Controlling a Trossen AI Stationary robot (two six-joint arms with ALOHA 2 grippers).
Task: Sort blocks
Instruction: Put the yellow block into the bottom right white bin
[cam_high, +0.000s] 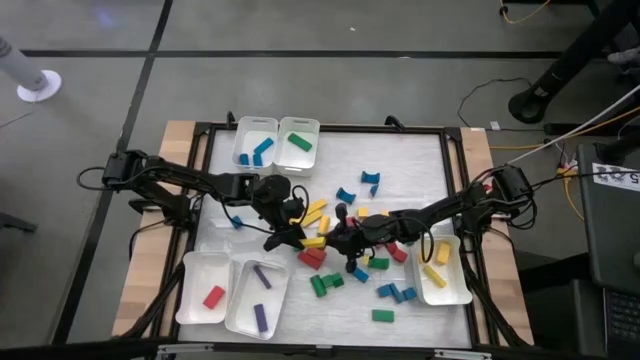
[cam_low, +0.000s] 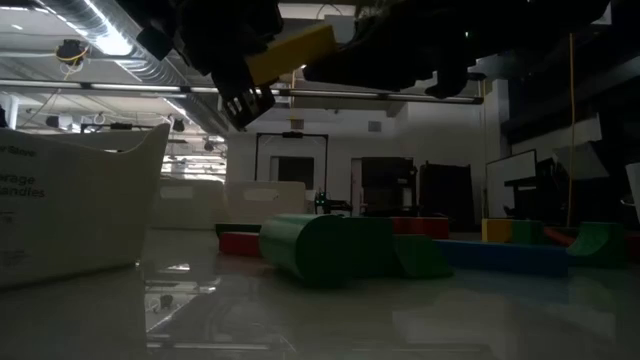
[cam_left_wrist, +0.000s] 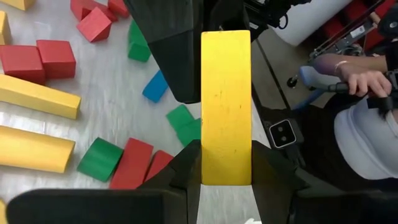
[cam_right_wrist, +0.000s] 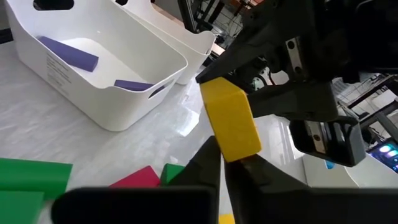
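Note:
A yellow bar (cam_high: 313, 242) is held in the air above the middle of the table, between my two grippers. My left gripper (cam_high: 290, 236) is shut on one end of it, and my right gripper (cam_high: 335, 240) meets the other end from the table's right. The bar also shows in the low view (cam_low: 290, 50), tilted and high above the table. Loose red, green, blue and yellow blocks (cam_high: 345, 270) lie on the white mat below and around the grippers. My left gripper pinches the yellow bar's end nearest its wrist (cam_left_wrist: 226, 168) between its two fingers, which lie along the bar's long sides. The bar sticks out ahead of the fingers, lifted clear of the table. My right gripper has its two fingertips nearly shut beside the bar's other end (cam_right_wrist: 239, 146). It comes from the table's right, facing the left gripper. One finger (cam_left_wrist: 180, 62) lies against the bar's side.
Five white trays stand on the mat: blue blocks (cam_high: 255, 143) and a green block (cam_high: 298, 143) at the far side, a red block (cam_high: 205, 290) and purple blocks (cam_high: 258, 297) at the near left, yellow blocks (cam_high: 440, 270) at the near right. A person's hand (cam_left_wrist: 364, 74) shows beyond the table.

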